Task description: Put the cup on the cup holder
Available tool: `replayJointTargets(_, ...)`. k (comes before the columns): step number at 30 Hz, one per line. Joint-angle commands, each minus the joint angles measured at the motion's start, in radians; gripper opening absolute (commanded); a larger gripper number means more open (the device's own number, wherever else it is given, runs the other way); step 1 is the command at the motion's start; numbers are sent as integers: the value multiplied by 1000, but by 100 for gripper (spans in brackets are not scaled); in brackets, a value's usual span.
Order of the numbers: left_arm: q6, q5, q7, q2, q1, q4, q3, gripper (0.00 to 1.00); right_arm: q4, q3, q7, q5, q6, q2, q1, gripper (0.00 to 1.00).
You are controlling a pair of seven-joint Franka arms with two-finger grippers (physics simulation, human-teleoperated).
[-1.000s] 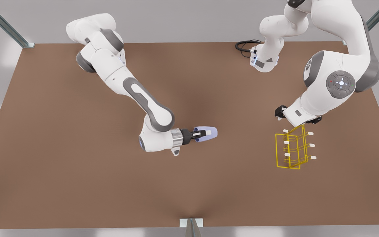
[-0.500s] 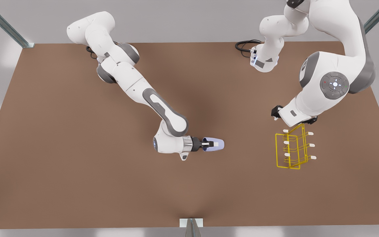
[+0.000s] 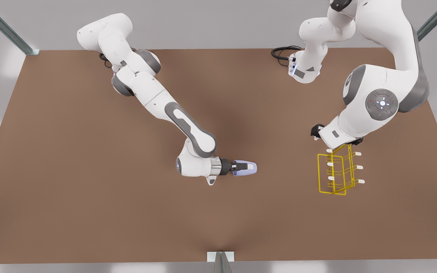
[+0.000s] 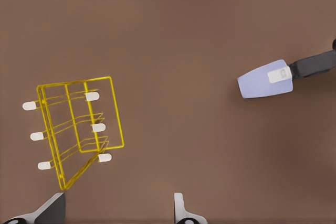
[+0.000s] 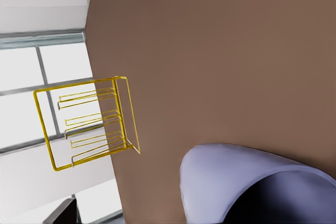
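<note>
Bare table [image 3: 89,189] separates right pincer [image 3: 241,166], open at cup [image 3: 249,168], from cup holder [image 3: 336,172]; left pincer's state unclear.

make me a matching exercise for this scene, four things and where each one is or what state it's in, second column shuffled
Things:
1. cup
2. cup holder
3. right end effector
4. left end effector

Places or states:
A. hovers above the yellow rack, fingers apart
B. stands on the brown table, at the front view's right
C. lying sideways on the table, near the middle
D. open at the lavender-blue cup

Pairs: 1-C, 2-B, 3-D, 4-A
</note>
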Motion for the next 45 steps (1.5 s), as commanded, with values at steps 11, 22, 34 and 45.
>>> replayJointTargets(11, -2, 1, -3, -3, -1, 0, -1, 100, -47, -4, -30, 2, -7, -3, -28, 100)
replayJointTargets(22, -2, 14, -5, -3, -8, 0, -1, 100, -154, 4, -39, -2, -65, -63, -95, 100)
replayJointTargets(34, 87, 7, 710, 172, -288, 34, -1, 100, -104, 13, 495, -818, -959, -639, -388, 100)
replayJointTargets(45, 485, 62, 1232, 361, -293, 37, -26, 100, -486, -94, 365, -1243, -912, -976, -598, 100)
